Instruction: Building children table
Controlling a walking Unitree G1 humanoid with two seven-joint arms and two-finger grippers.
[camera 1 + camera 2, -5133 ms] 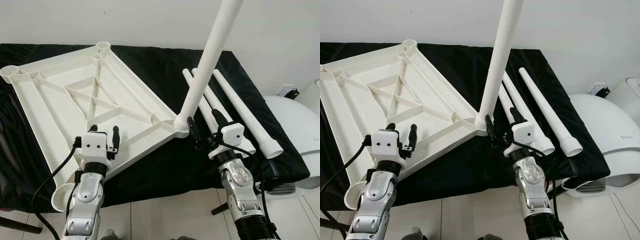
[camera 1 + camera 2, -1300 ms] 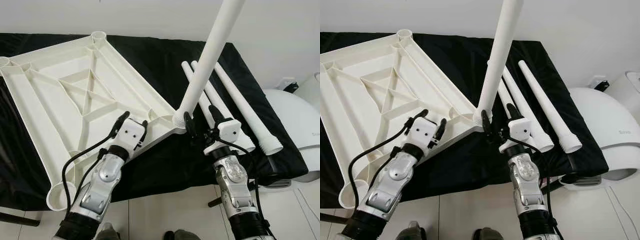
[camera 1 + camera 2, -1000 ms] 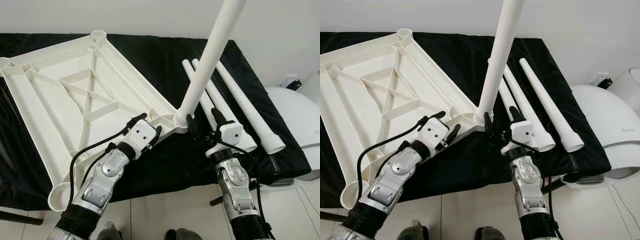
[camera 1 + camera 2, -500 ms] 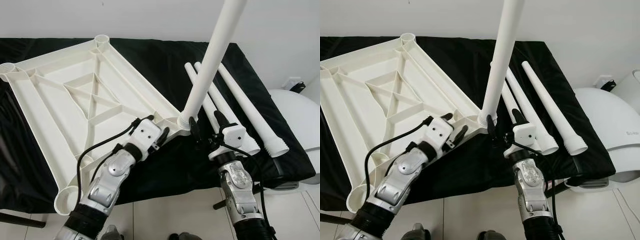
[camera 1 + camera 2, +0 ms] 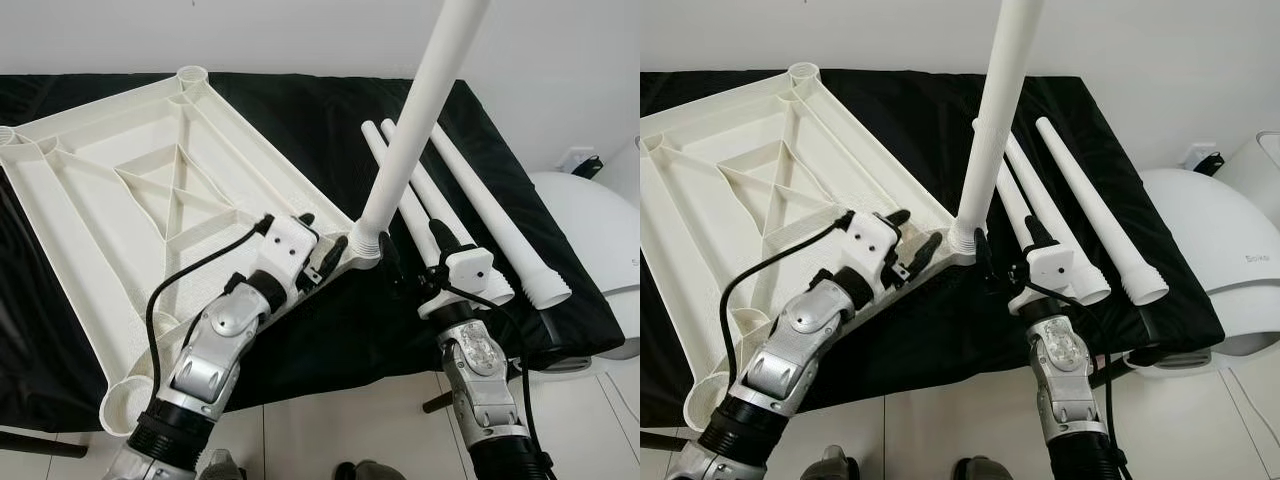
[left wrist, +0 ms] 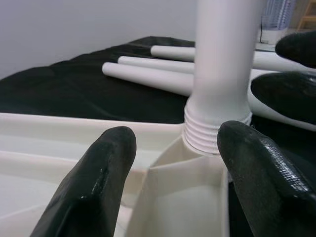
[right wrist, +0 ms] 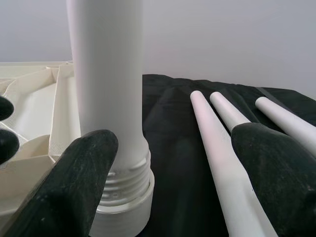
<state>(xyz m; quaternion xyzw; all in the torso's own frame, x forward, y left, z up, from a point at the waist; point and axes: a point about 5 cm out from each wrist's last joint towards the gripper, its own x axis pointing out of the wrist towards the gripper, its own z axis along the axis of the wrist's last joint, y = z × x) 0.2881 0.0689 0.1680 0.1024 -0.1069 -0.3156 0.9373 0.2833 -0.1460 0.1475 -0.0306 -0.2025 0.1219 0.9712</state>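
Upside down on the black cloth (image 5: 300, 130), the white tabletop (image 5: 120, 200) carries one leg (image 5: 415, 130) standing upright in its near right corner socket, long axis rising out of view. Both the left gripper (image 5: 318, 245) and right gripper (image 5: 408, 250) sit spread wide beside that socket, gripping nothing. Three spare legs (image 5: 480, 220) lie flat just right, narrow ends pointing away.

White tabletop (image 5: 120, 190), white legs (image 5: 470, 215), black cloth (image 5: 300, 120)

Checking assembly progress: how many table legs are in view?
4. One leg stands upright in the tabletop corner socket; three loose legs lie side by side on the black cloth to its right.
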